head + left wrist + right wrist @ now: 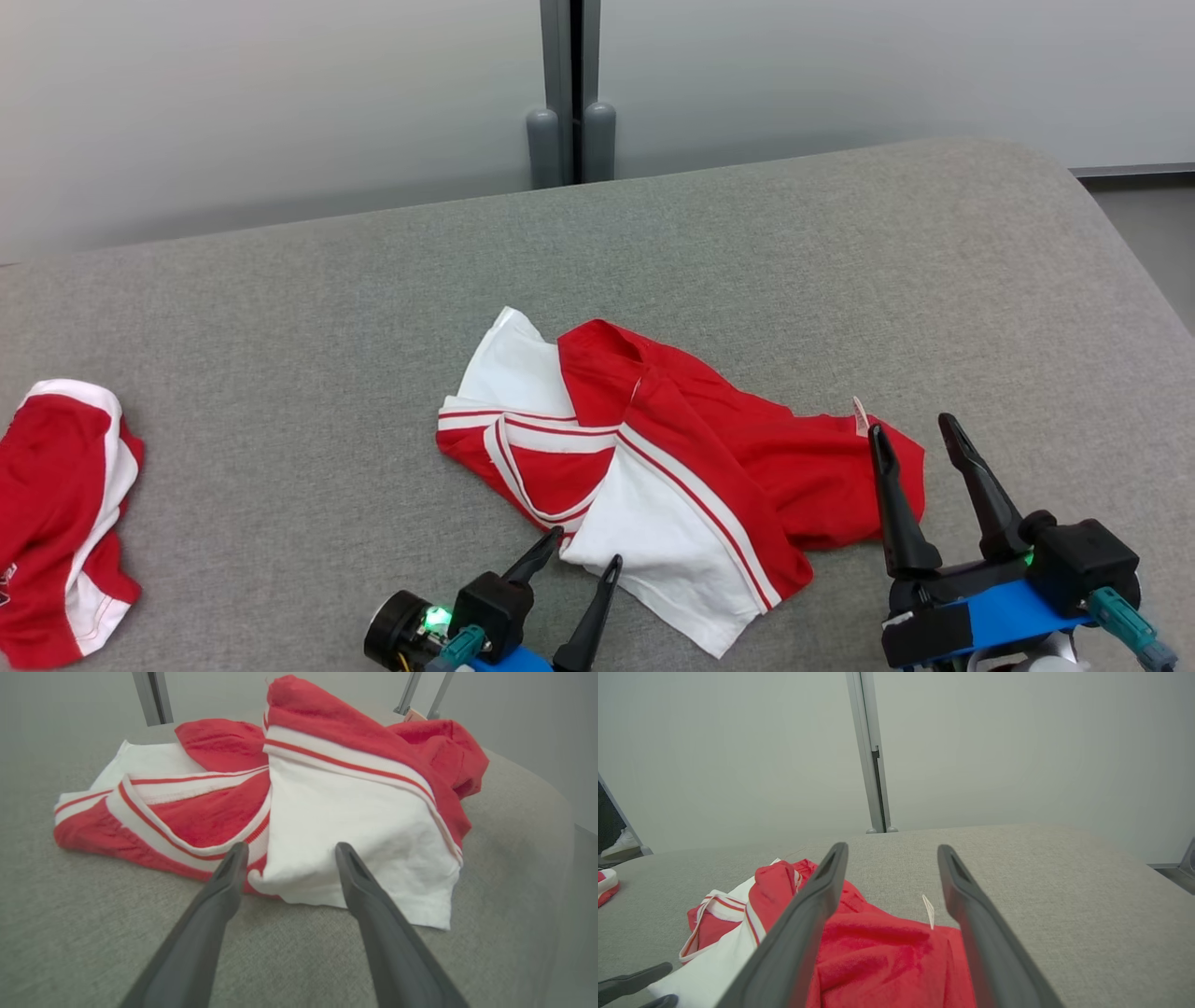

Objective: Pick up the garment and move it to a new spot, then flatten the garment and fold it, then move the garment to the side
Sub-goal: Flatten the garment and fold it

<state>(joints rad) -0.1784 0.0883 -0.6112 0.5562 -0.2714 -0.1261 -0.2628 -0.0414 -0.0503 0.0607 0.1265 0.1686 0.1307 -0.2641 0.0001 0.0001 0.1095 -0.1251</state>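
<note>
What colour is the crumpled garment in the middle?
The garment is red and white with striped trim; best in left wrist view.

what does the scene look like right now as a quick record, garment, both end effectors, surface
garment: red and white, crumpled, unfolded, middle of the surface
left end effector: open, at the garment's near white edge, holding nothing
right end effector: open, at the garment's red right end, holding nothing
surface: grey fabric
second garment: red and white, far left

Grey fabric surface (840, 280), pale wall panels (233, 112), grey post (570, 84)
</note>
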